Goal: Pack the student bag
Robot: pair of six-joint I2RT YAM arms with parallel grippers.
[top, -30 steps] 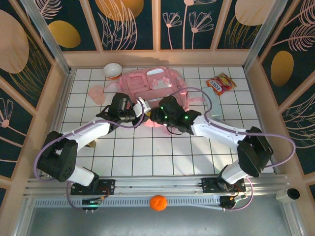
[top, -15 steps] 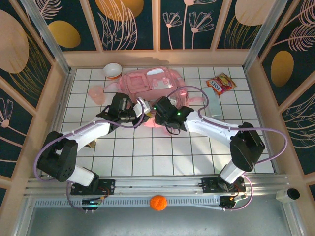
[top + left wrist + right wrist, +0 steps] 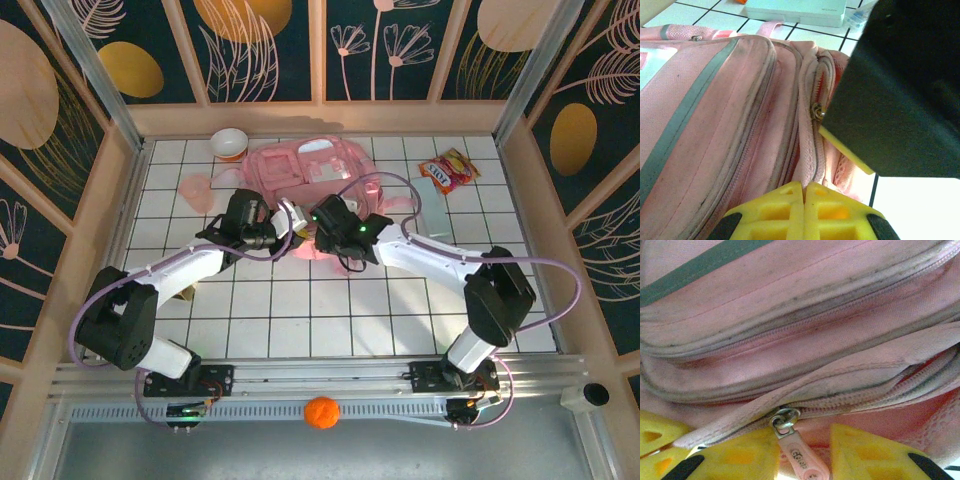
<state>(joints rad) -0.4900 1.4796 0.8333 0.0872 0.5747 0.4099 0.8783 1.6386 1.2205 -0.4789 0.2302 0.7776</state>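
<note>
White-tiled bench (image 3: 300,320) lies under me, with the pink student bag (image 3: 290,168) at its far middle. My left fingers (image 3: 790,207) are pressed together at the bag's near edge. Just to the right, my right fingers (image 3: 865,455) stand apart, the zip pull (image 3: 801,456) lying between them.

Setting, as seen from above.

- Work surface: table (image 3: 300,310) topped with white square tiles, dark grout lines, glossy finish.
- Surround: pale wooden border (image 3: 320,118) on the back and both sides.
- Walls: dark navy panels (image 3: 265,50) printed with peach line-drawn leaves, flowers and solid ochre ovals, divided by pale wooden battens.
- Corner posts: two slanting aluminium profiles (image 3: 95,65) at back left and back right.
- Near edge: aluminium rail (image 3: 320,375), with a grey trough (image 3: 300,450) below.
- Light: bright, even, soft shadows.
</note>
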